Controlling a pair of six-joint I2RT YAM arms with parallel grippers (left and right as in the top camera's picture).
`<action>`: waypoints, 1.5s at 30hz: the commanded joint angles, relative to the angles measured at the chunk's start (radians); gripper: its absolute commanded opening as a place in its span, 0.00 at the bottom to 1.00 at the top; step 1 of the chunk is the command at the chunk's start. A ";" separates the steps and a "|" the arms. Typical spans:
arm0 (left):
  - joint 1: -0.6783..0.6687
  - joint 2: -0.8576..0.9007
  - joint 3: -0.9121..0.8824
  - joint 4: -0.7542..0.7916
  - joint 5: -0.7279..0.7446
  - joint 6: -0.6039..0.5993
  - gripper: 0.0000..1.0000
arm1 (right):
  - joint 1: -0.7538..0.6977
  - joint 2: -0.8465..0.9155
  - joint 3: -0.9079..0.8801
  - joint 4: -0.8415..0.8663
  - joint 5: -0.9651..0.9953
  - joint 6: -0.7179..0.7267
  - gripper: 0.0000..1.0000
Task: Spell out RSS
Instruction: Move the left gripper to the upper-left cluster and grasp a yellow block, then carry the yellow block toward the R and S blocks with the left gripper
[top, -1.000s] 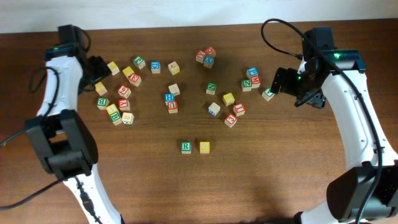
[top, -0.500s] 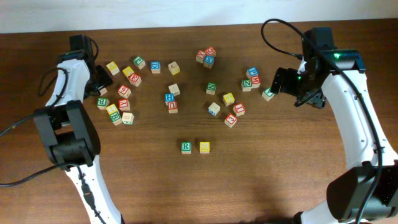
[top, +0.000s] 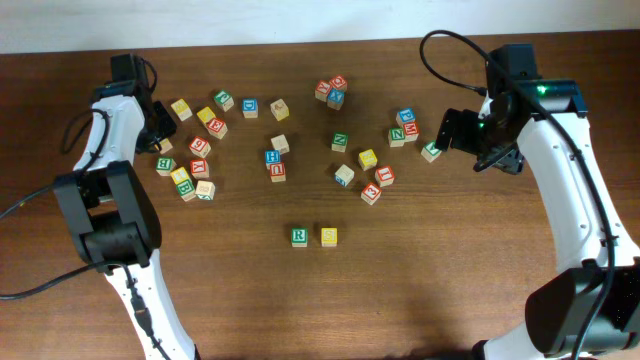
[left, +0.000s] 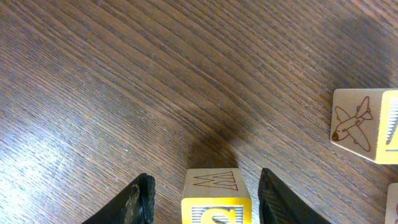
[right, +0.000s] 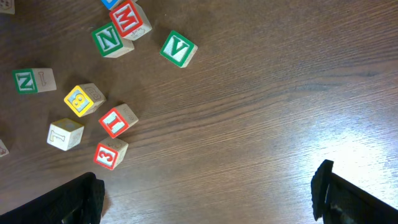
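R cube (top: 299, 236) sits at the table's (top: 420, 300) 6 o'clock, with a yellow cube (top: 329, 236) just beside it at its 3 o'clock. At 10 o'clock the second yellow cube (left: 216, 204) stands between the left gripper's (left: 206, 177) parted fingers, gaps either side. Right gripper (right: 205, 196) hangs spread wide, empty.
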 joint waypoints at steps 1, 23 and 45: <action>0.004 0.009 -0.011 0.001 -0.010 -0.003 0.44 | -0.006 -0.005 0.009 0.003 0.016 -0.010 0.98; 0.004 0.009 -0.046 0.029 0.008 -0.003 0.31 | -0.006 -0.005 0.009 0.003 0.016 -0.010 0.98; 0.004 -0.127 -0.027 -0.037 0.032 -0.003 0.08 | -0.006 -0.005 0.009 0.003 0.016 -0.010 0.98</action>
